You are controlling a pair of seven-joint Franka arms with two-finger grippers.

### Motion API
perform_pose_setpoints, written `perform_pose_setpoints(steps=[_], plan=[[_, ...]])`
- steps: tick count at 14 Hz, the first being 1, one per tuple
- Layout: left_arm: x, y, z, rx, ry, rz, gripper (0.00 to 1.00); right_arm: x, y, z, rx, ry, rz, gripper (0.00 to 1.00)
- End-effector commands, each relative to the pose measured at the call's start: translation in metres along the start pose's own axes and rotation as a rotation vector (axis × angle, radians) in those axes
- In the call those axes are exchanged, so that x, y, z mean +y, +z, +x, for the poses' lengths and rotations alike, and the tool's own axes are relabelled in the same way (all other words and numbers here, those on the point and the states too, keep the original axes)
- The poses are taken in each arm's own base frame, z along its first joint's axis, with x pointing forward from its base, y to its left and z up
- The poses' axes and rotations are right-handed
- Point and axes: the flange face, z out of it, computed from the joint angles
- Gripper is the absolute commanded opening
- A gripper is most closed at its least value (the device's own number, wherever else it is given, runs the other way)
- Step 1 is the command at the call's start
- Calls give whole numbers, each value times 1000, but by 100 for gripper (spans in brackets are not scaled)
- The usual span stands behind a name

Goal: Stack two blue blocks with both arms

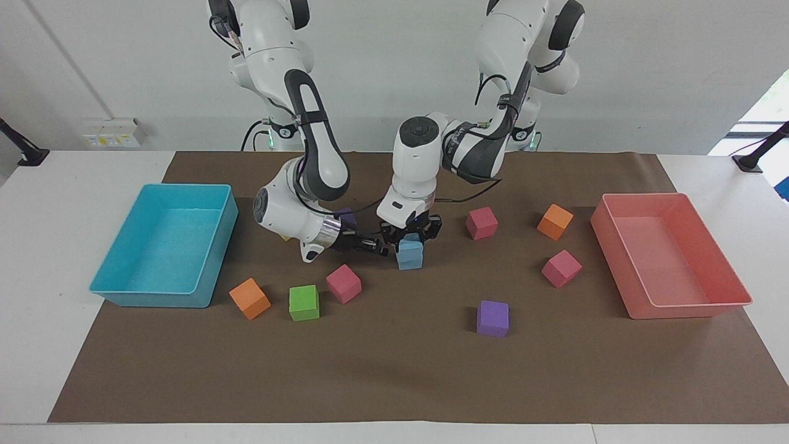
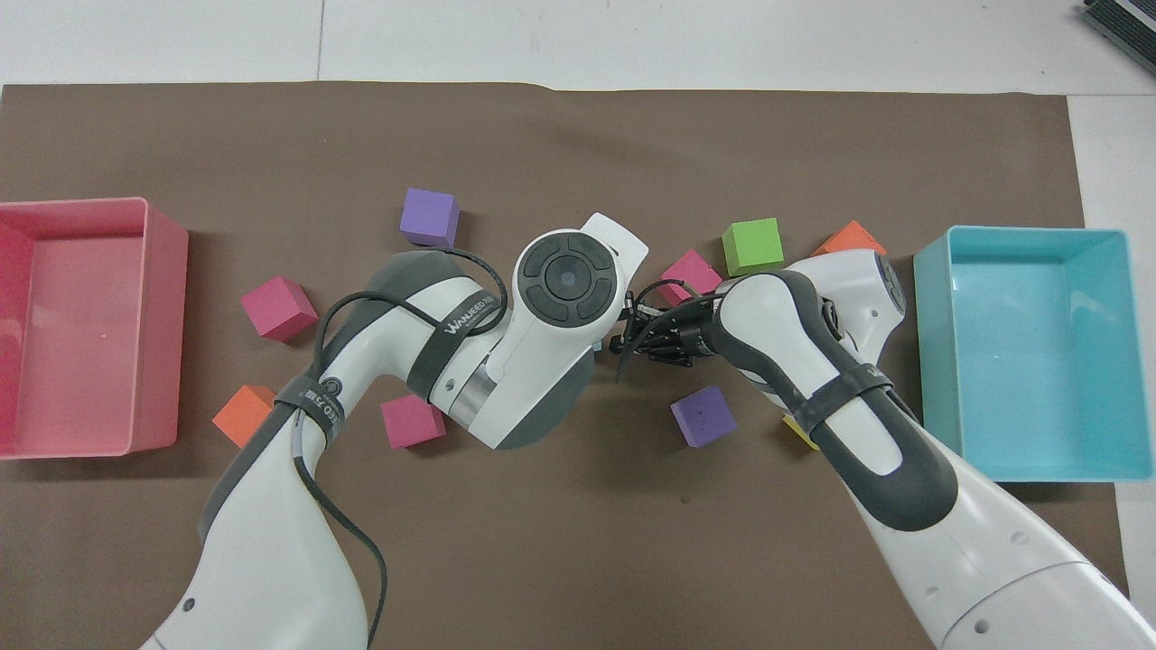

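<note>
Two blue blocks (image 1: 410, 254) read as one short column mid-mat in the facing view: upper cube on the lower one, faces roughly flush. Overhead, the left wrist covers them almost completely.

Key relation: the left gripper (image 1: 412, 237) is directly above the column, pointing straight down, fingers clamped on the upper cube's sides. The next move is purely vertical, let go and lift. Any sideways drift on the way up probably drags the top cube off.

The right gripper (image 1: 382, 250) slants down, low over the mat, its closed, empty tip just beside the column on the side toward the right arm's end. I can't tell if it touches the lower cube. It looks placed as a stop, my guess.

The stack's long axis is vertical and both arms are close, but only the left one has a hold.

Materials: the cubes look matte and foam-like, with sharp edges and flat faces, so they should sit stably but are light enough to tip easily.

- Mat: brown paper (image 1: 394, 370), flat and dull.
- Pink cube (image 1: 343, 283) and purple cube (image 1: 492, 318): farther from the robots than the stack.
- Turquoise tray (image 1: 212, 271) and pink tray (image 1: 690, 308): smooth plastic, at opposite ends of the table.
</note>
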Motion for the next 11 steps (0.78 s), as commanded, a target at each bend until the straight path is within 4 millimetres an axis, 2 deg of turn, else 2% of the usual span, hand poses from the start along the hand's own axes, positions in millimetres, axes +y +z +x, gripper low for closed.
perform_pose_setpoints(steps=[1, 11], plan=[[-3, -3, -7, -11, -6, 15, 32, 3, 1, 1, 16, -12, 27, 0], [-15, 2, -15, -28, -7, 36, 38, 3, 1, 1, 17, -11, 27, 0]])
